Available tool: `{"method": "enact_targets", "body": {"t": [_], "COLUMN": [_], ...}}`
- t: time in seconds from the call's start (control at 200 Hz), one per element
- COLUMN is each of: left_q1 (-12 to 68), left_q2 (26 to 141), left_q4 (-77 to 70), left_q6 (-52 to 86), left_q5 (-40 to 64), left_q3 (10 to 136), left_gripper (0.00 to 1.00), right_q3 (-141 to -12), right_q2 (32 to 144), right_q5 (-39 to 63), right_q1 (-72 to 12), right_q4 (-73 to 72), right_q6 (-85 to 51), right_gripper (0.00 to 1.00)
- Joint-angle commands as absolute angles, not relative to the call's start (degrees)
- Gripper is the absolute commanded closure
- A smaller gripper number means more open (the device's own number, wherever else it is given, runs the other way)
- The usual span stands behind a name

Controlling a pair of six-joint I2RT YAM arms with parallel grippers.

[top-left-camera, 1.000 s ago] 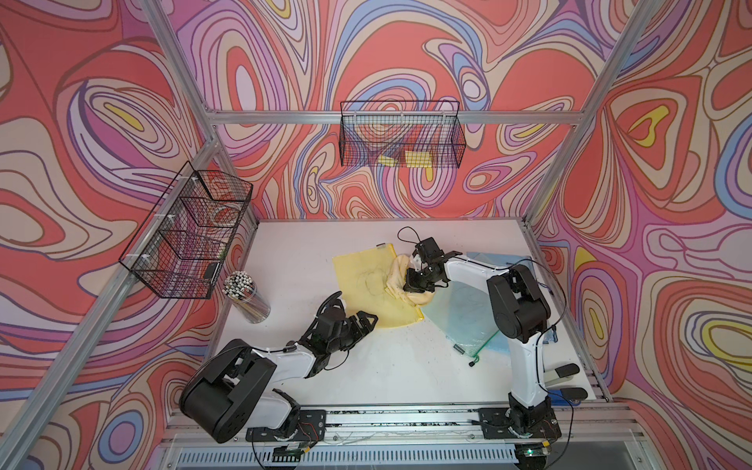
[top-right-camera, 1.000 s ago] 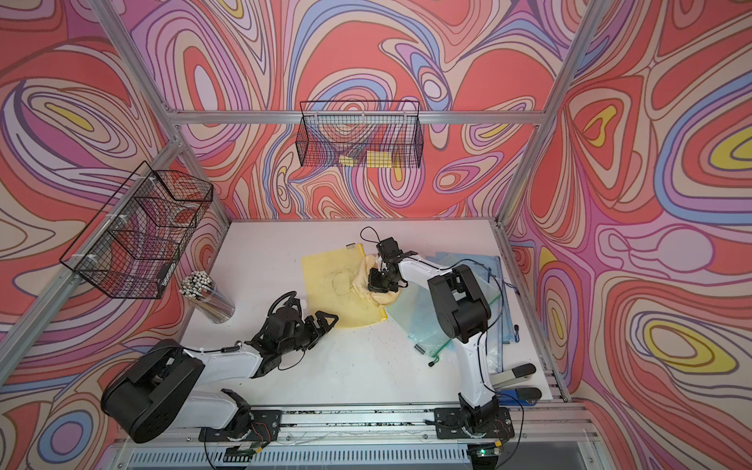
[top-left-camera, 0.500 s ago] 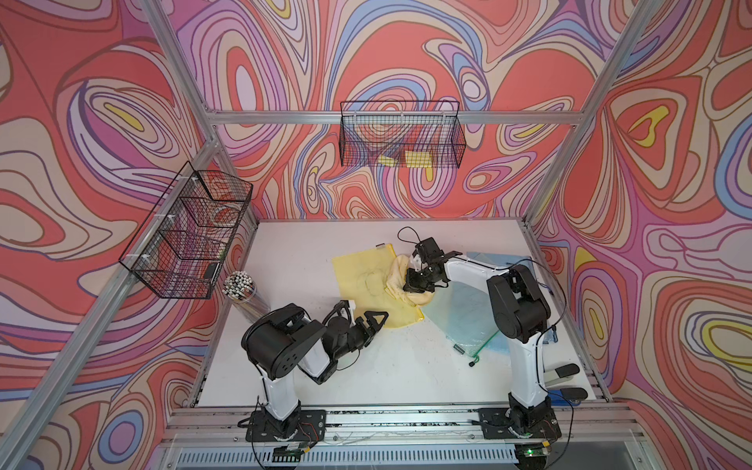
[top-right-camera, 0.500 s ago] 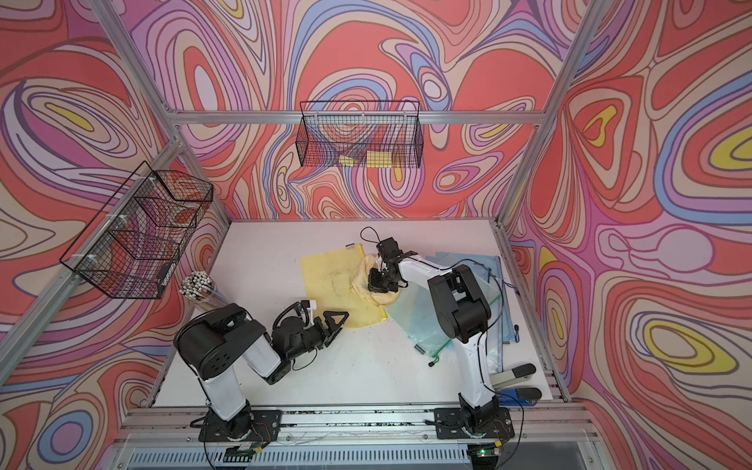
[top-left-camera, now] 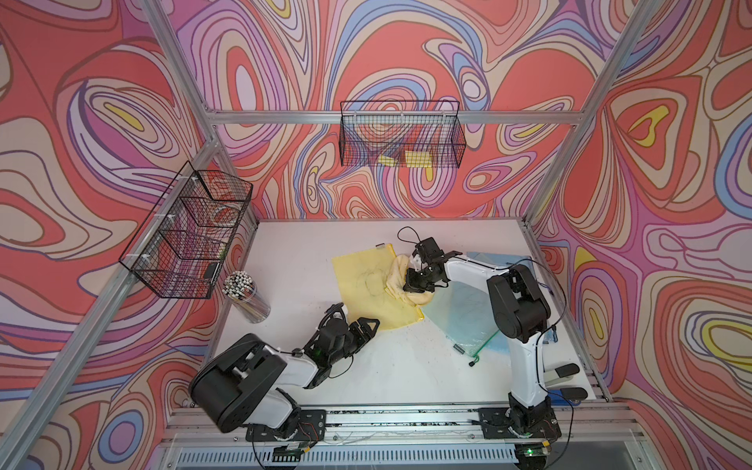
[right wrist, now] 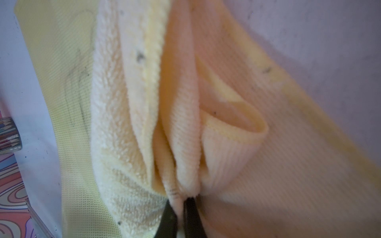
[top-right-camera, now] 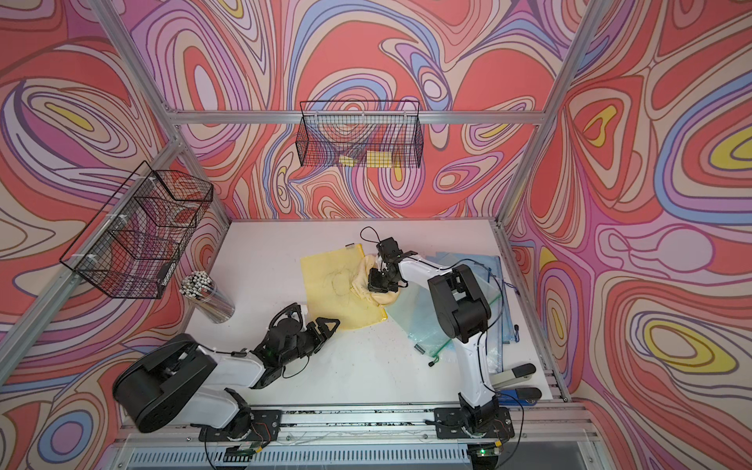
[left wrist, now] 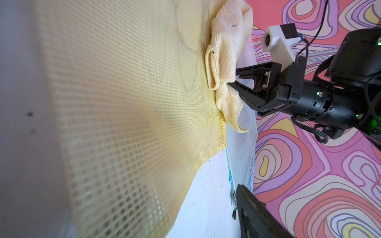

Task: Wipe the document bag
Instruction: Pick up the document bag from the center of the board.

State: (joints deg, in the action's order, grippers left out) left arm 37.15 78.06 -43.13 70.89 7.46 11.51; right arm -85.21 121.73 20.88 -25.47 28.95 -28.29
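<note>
Wiping pose: the right hand (top-left-camera: 412, 285) is clamped on a cream cloth (top-left-camera: 395, 278) that rests on the yellow document bag (top-left-camera: 362, 295), mid worktop (top-left-camera: 293, 252).

Both top views show the bag lying flat. Its long axis runs far to near and leans right at the near end, with the zip tab at the far edge. A green bag (top-left-camera: 464, 317) lies just beside it on the right. The left hand (top-left-camera: 368, 325) sits at the bag's near edge with its fingers apart; whether they touch it cannot be told. The right wrist view shows the fingers (right wrist: 169, 216) pinching a cloth fold, which the top views hide. The bag's mesh weave shows clearly only in the wrist views.
</note>
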Motion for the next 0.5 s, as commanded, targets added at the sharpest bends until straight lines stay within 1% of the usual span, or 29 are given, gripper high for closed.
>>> {"method": "enact_targets", "body": {"t": [0.0,0.045,0.09,0.245,0.315,0.386,0.446,0.496], "left_q1": [37.31,37.27,37.27,37.26,37.25,37.27,37.27,37.27], "left_q2": [72.63,71.86,71.81,71.95,70.52,68.07,65.43,63.51], "left_q4": [-24.19,-23.52,-23.03,-21.82,-19.77,-16.26,-12.56,-10.01], "left_q6": [65.21,64.67,64.23,63.19,62.7,61.49,60.39,59.65], "left_q5": [1.25,0.33,0.03,-0.56,-1.91,-3.14,-4.32,-5.11], "left_q3": [13.86,13.88,14.22,15.81,16.4,17.33,18.37,18.95], "left_gripper": [0.41,0.5,0.56,0.61,0.67,0.71,0.76,0.83], "right_q3": [-84.61,-84.75,-84.79,-84.37,-84.29,-84.05,-83.87,-83.92], "right_q2": [123.75,123.67,123.65,123.35,123.21,123.06,123.05,123.22], "right_q5": [20.7,20.65,20.65,20.64,20.65,20.65,20.63,20.65], "right_q1": [-25.72,-25.73,-25.75,-25.7,-25.71,-25.71,-25.69,-25.69], "right_q4": [30.96,31.02,31.19,31.33,31.48,31.51,31.45,31.39], "right_q6": [-27.77,-27.7,-27.69,-27.44,-27.29,-27.25,-27.17,-27.19], "right_gripper": [1.0,1.0,1.0,1.0,1.0,1.0,1.0,1.0]}}
